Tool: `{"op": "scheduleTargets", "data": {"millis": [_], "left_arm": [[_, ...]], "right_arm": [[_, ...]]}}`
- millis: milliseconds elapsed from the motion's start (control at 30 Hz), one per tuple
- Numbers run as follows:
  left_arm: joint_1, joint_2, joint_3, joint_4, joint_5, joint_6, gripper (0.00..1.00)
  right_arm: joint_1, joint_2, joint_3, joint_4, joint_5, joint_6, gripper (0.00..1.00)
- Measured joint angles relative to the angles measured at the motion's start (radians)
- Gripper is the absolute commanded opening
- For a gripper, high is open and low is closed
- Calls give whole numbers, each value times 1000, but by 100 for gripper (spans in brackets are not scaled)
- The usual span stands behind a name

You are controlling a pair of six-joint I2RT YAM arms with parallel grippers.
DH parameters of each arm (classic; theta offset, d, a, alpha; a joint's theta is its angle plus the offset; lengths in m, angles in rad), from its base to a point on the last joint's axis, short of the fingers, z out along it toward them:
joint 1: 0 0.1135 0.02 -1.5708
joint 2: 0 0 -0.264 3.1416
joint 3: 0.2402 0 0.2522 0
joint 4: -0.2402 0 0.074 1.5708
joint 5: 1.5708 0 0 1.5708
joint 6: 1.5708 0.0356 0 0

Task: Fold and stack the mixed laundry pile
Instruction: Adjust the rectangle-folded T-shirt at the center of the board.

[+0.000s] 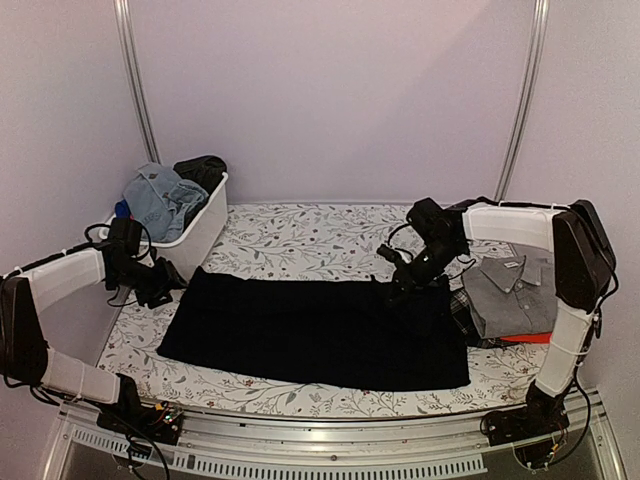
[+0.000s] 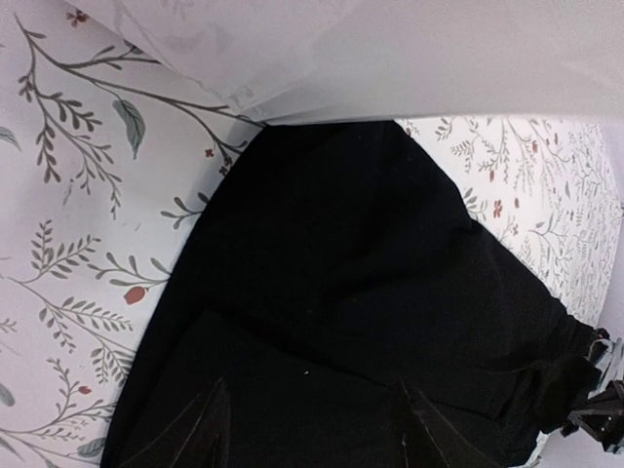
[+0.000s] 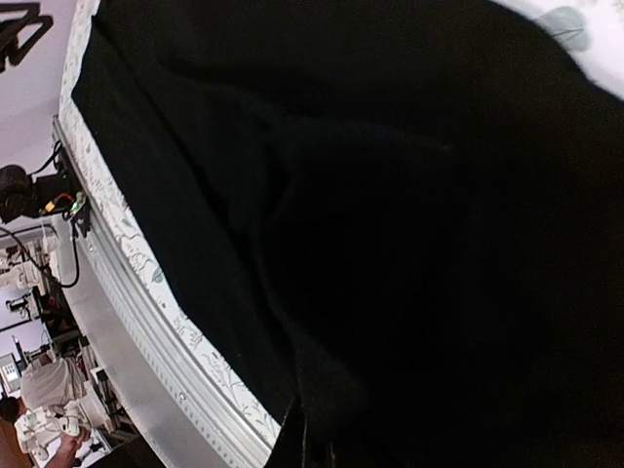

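The right claw (image 1: 397,283) is pressed together on a fold of the black garment (image 1: 320,335) at its far right corner. From there the cloth lies flat on the flowered table (image 1: 300,235) across to the left claw (image 1: 163,288). That claw hangs over the far left corner, its fingers (image 2: 210,434) spread with black cloth beneath. Just right of the right claw, a grey shirt (image 1: 510,292) lies on a red shirt (image 1: 528,338). Behind the left claw, a white tub (image 1: 208,222) holds blue pieces (image 1: 165,200).
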Motion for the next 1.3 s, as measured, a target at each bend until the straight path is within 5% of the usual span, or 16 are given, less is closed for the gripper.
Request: {"op": "scheduleTargets", "data": {"millis": [267, 833, 967, 1200, 1300], "left_arm": [[0, 0, 0, -14, -13, 46, 58], [-93, -89, 57, 56, -10, 205, 64], [-140, -95, 57, 71, -18, 229, 65], [-164, -95, 57, 73, -43, 247, 65], [-164, -94, 57, 74, -49, 257, 65]], "right_arm": [[185, -29, -109, -18, -81, -28, 54], [153, -111, -101, 63, -64, 79, 62], [105, -105, -106, 71, 32, 150, 59], [97, -73, -209, -3, 141, 156, 29], [101, -77, -230, -61, 156, 144, 27]]}}
